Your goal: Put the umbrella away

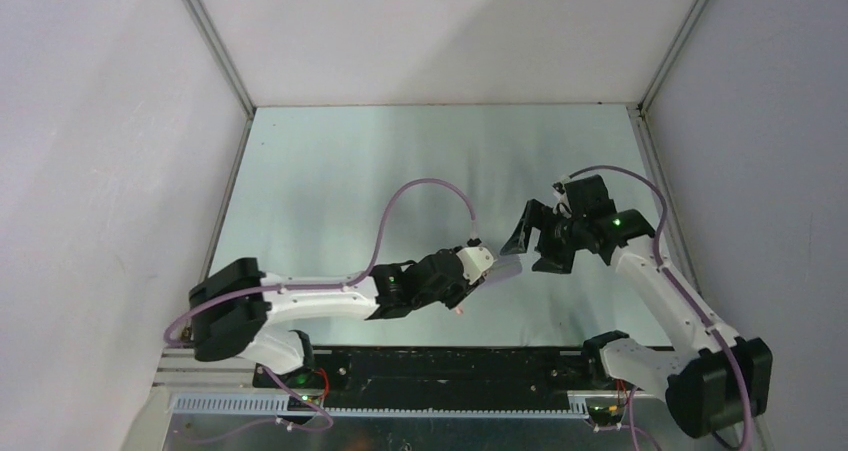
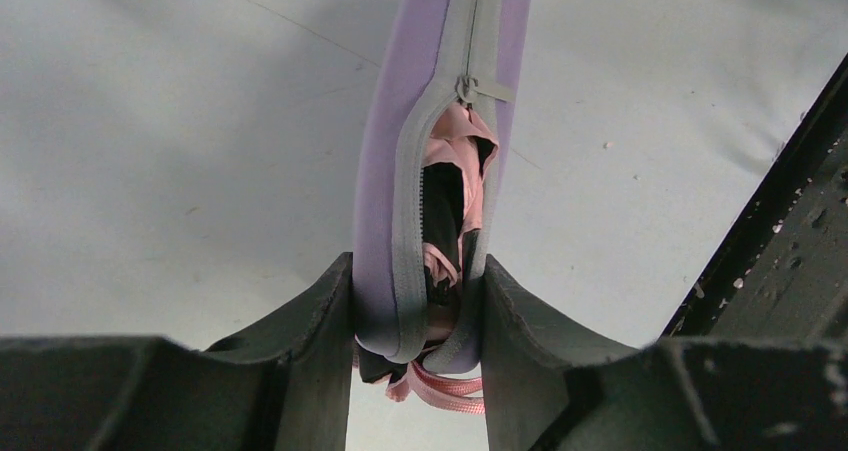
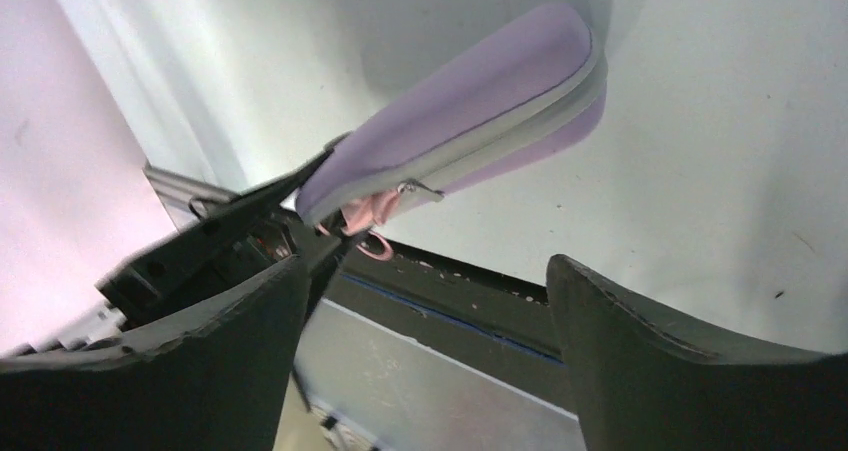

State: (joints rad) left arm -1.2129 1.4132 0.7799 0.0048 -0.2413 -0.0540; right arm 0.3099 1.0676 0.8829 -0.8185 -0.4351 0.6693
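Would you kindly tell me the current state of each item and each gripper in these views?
lilac case: held by one end, zipper partly open.
umbrella: folded inside the lilac case, pink fabric showing through the gap.
pink strap: hanging out of the gripped end.
left gripper: shut on the lilac case.
right gripper: open, empty, apart from the lilac case.

Matt, faintly grainy black plastic forms the fingers of your left gripper [image 2: 418, 271]. Between them, the lilac case [image 2: 375, 201] looks smooth and softly matt, edged with grey woven zip tape [image 2: 408, 231] and a small metal pull [image 2: 485, 91]. Inside it the umbrella [image 2: 462, 151] shows thin, crumpled pink cloth. Beyond the gripper, the pale bench [image 2: 180, 171] is matt and lightly scratched.
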